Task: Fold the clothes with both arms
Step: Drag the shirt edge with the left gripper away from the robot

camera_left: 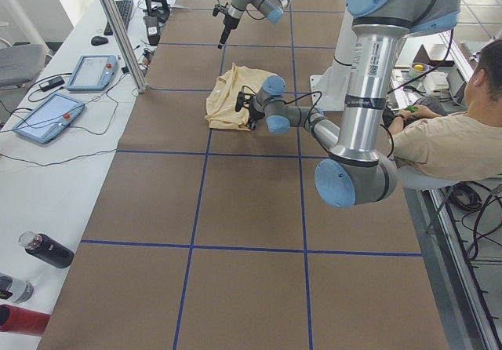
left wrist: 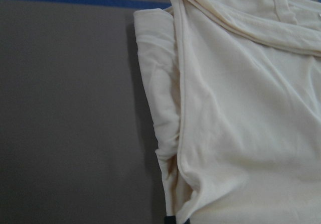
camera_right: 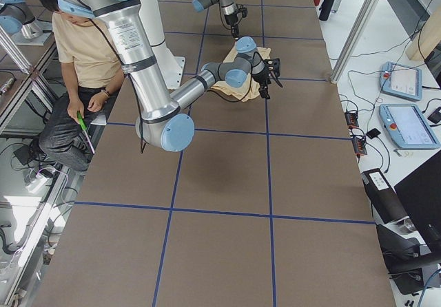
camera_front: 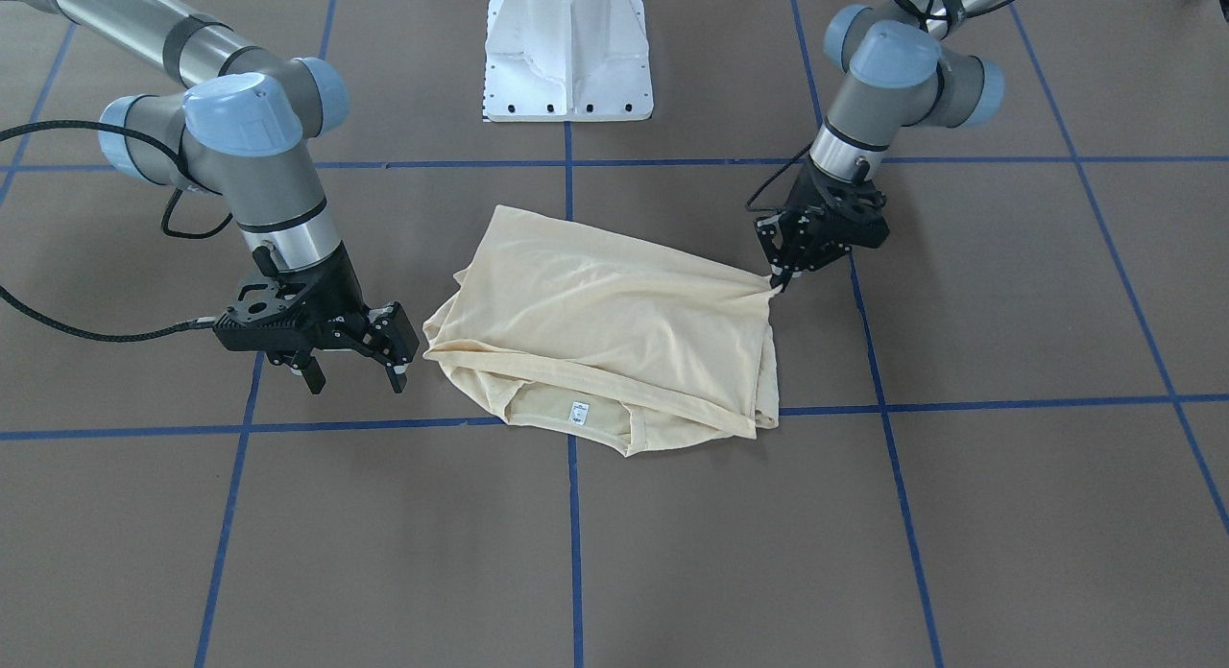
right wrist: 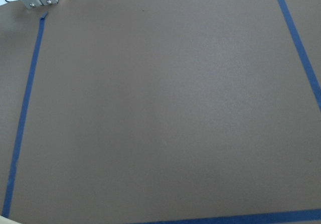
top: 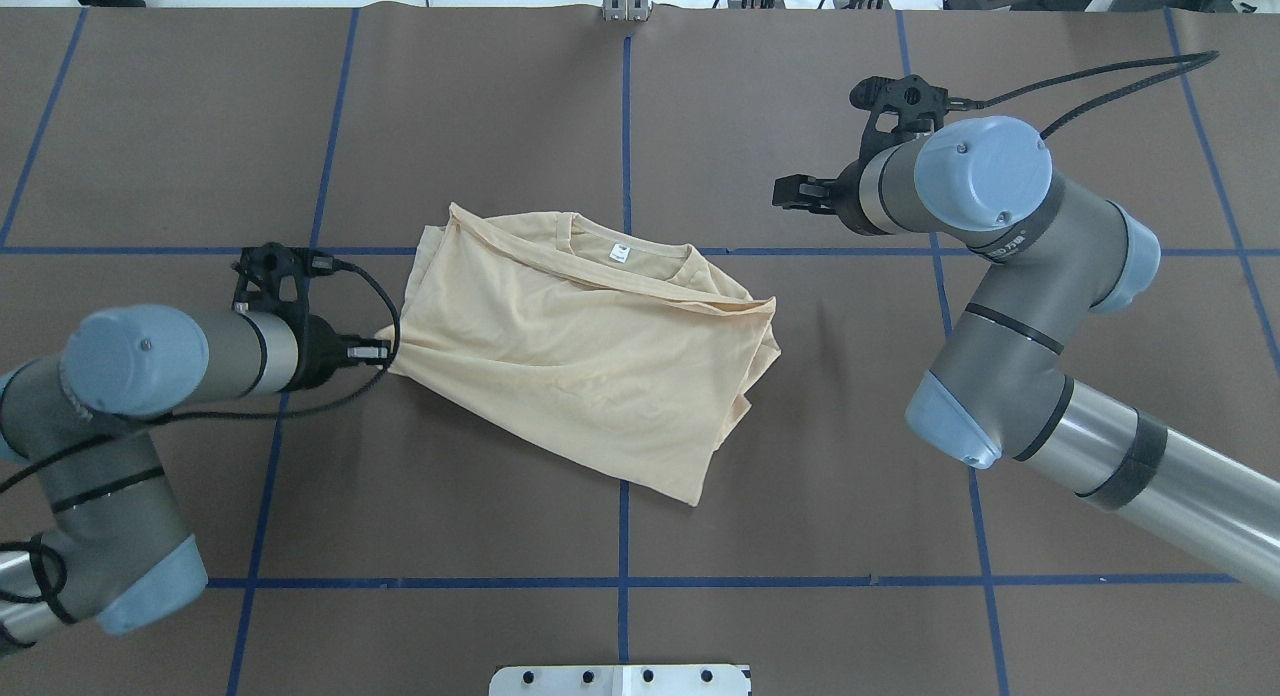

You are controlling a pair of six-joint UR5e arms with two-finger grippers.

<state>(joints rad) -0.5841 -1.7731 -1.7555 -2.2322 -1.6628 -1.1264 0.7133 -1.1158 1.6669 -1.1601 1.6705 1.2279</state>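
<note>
shirt [camera_front: 605, 322] loosely folded, mid table [camera_front: 960, 514] | left tool [camera_front: 783, 282] clenched on shirt's corner | right tool [camera_front: 353, 380] fingers spread, grasping nothing, near shirt's opposite side, not touching

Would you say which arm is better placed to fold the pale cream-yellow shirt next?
Likely left: the left gripper pinches a corner of the shirt; the right gripper hangs open nearby.

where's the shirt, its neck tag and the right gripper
shirt [top: 560, 366]: overhead view, middle of its top layer
neck tag [top: 619, 254]: overhead view, centre of the white label
right gripper [camera_front: 355, 380]: front-facing view, midway between its open fingertips
</note>
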